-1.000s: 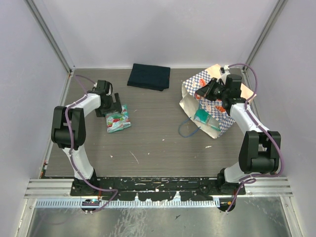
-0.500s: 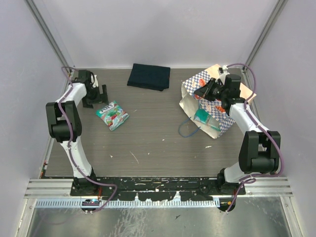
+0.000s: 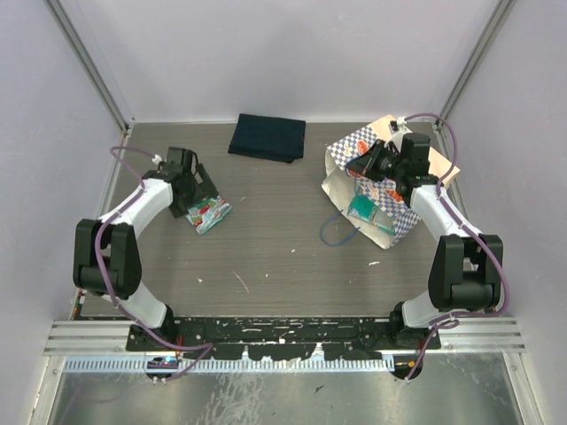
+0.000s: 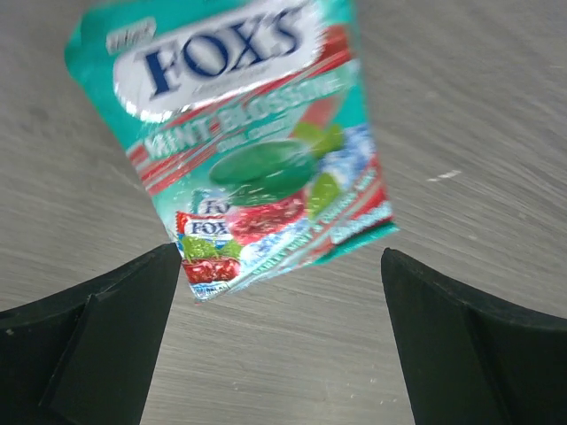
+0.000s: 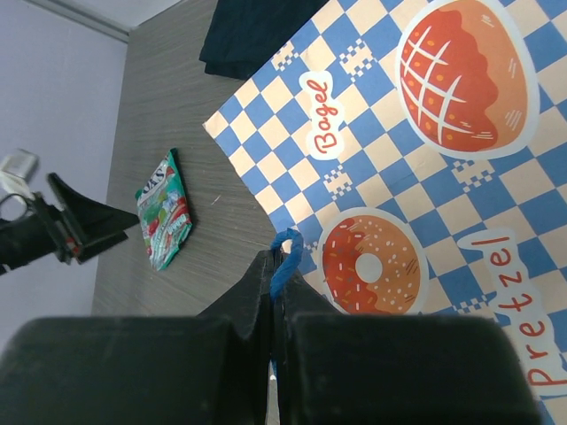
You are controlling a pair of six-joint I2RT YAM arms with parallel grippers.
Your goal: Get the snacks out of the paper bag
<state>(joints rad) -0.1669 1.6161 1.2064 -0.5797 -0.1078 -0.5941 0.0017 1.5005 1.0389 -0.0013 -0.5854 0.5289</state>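
Left gripper (image 4: pixel 279 345) back over released teal pouch (image 4: pixel 239 159), tabletop left edge, jaws apart; right gripper (image 5: pixel 276 266) clamps handle (image 5: pixel 288 243) of bag (image 5: pixel 416 159). Next: reach into bag.

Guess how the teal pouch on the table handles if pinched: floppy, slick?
Likely slick: the pouch is glossy with glare. Probably floppy and light, since it lies flat and crinkled. Flat on the table, it may slide rather than lift.
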